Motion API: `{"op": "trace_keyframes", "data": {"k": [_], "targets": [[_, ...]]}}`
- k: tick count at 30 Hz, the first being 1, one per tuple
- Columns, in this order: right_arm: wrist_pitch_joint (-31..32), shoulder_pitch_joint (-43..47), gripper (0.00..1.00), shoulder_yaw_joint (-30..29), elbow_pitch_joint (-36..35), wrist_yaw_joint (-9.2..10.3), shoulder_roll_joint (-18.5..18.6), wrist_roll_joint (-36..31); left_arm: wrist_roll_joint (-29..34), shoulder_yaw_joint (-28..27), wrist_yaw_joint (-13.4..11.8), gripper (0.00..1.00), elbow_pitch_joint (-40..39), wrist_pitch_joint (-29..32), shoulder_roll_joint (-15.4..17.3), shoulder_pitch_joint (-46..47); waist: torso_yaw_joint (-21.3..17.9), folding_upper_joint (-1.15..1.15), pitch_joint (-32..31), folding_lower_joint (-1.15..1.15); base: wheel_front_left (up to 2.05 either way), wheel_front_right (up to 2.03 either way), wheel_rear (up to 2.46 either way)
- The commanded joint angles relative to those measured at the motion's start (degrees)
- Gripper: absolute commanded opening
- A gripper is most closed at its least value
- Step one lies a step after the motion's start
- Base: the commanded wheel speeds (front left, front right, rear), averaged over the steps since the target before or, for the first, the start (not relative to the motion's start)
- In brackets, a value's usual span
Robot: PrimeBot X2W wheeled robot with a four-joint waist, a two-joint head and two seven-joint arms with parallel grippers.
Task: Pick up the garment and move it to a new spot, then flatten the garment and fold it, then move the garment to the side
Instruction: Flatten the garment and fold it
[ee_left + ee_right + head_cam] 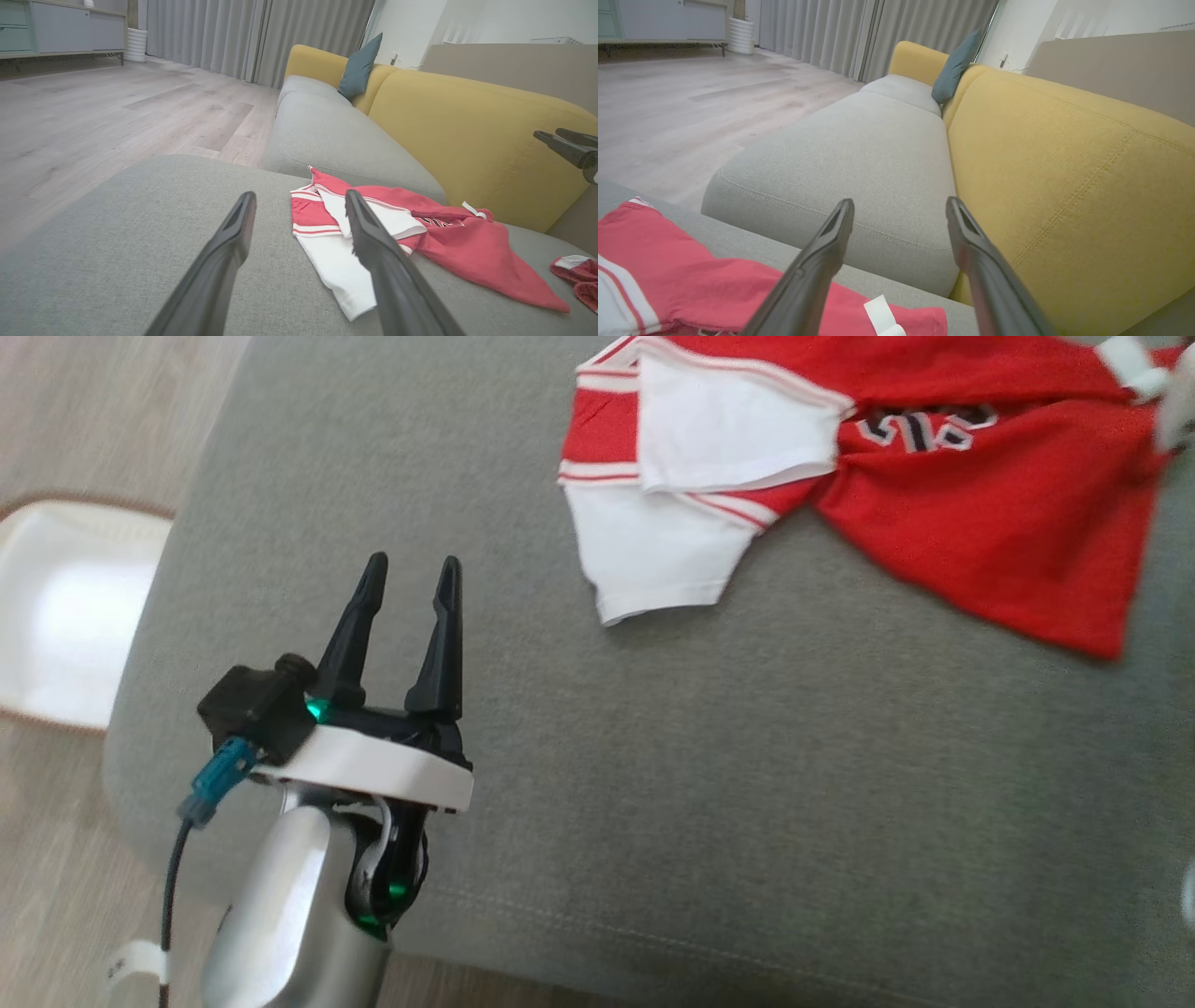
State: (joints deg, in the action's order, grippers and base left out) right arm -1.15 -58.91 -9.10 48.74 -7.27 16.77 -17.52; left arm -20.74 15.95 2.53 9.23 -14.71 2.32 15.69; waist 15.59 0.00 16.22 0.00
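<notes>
Currently right gripper (900,205) over the garment (980,513) and left gripper (409,579) well off it gape empty; uncorrected twist risks crooked folding.

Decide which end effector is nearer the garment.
Right. The right end effector hangs open just above the garment; the left end effector sits apart over bare cushion.

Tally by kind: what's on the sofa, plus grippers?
Garment: 1
Red piece, lying apart from it: 1
Pillow: 1
Grippers, left gripper and right gripper, both open: 2
Total: 5
</notes>
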Motion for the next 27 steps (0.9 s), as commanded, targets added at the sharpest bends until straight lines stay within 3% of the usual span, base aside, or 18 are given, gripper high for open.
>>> {"op": "trace_keyframes", "data": {"k": [1, 8, 15, 21, 27], "targets": [[-0.9, 0.4, 1.00, 0.7, -1.9, -0.22, -0.9, 0.5, 0.6, -2.0, -0.2, 1.00, -1.8, -0.3, 0.6, 0.9, -1.7, 0.00, -1.7, 0.00, 0.00, 0.00, 0.00], [-8.4, 11.9, 1.00, 2.6, -7.2, -0.22, -7.4, 7.3, 1.4, -2.1, -0.9, 1.00, -1.6, -0.3, 0.6, -1.6, -6.0, 0.00, -6.7, 0.00, 0.00, 0.00, 0.00], [-9.0, 27.0, 1.00, 4.0, -18.8, -0.22, -12.3, 12.5, 1.7, -1.7, -1.1, 1.00, -0.3, -0.3, 0.6, -3.4, -8.8, 0.00, -8.9, 0.00, 0.00, 0.00, 0.00], [-7.3, 38.4, 1.00, 4.1, -29.4, -0.22, -13.8, 16.1, 1.6, -0.5, -0.8, 1.00, 4.8, -0.2, 0.6, -3.4, -10.7, 0.00, -8.5, 0.00, 0.00, 0.00, 0.00], [-5.1, 42.5, 1.00, 5.3, -37.3, -0.22, -13.9, 20.9, 2.6, 0.3, -0.8, 1.00, 11.5, 1.7, 1.6, 0.0, -13.3, 0.00, -6.3, 0.00, 0.00, 0.00, 0.00]]}}
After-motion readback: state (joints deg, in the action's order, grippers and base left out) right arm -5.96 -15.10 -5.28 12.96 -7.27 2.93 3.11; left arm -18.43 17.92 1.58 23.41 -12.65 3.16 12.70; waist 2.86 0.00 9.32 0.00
